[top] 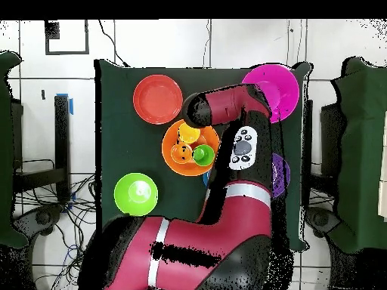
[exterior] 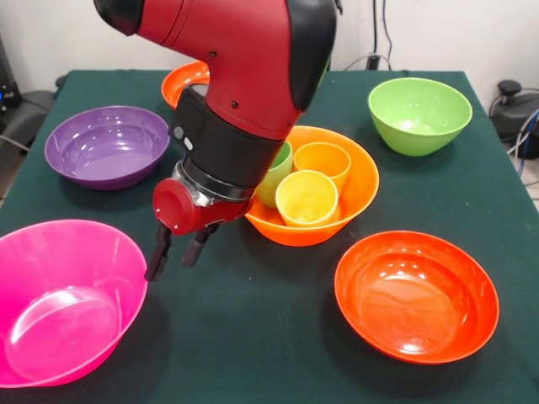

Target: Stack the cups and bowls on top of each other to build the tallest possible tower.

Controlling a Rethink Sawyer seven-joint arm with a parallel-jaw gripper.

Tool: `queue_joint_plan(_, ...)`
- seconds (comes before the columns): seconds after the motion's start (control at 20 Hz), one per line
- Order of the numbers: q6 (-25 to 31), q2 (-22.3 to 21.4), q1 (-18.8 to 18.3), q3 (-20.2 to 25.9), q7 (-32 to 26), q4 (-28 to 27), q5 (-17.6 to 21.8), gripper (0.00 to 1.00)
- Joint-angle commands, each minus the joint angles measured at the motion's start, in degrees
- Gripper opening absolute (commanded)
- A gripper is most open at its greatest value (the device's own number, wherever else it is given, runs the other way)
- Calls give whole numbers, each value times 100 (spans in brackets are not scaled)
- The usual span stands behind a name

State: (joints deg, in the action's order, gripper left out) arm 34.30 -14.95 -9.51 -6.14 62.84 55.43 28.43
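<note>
The large light orange bowl [exterior: 341,223] stands mid-table and holds the three cups: green [exterior: 278,171], orange [exterior: 322,158] and yellow [exterior: 306,199], side by side and upright. The overhead view shows the same bowl [top: 169,148] and cups. My gripper [exterior: 178,252] is open and empty. It hangs low over the cloth between this bowl and the pink bowl [exterior: 63,303], close to the pink bowl's rim. In the overhead view the arm hides the gripper. A blue sliver [top: 205,180] shows beside the arm; the small blue bowl does not show in the front view.
The purple bowl [exterior: 108,145] stands behind the pink one. The lime green bowl [exterior: 418,114] is at the far right. One red-orange bowl [exterior: 417,295] is at the near right. Another red-orange bowl [exterior: 179,82] is partly hidden behind the arm.
</note>
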Motion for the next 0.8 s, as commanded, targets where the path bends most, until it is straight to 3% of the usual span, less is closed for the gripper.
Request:
queue_joint_plan(0.05,-206,408,2,190,783,-91,103,100)
queue_joint_plan(0.8,-62,607,-57,74,695,-352,-9,100)
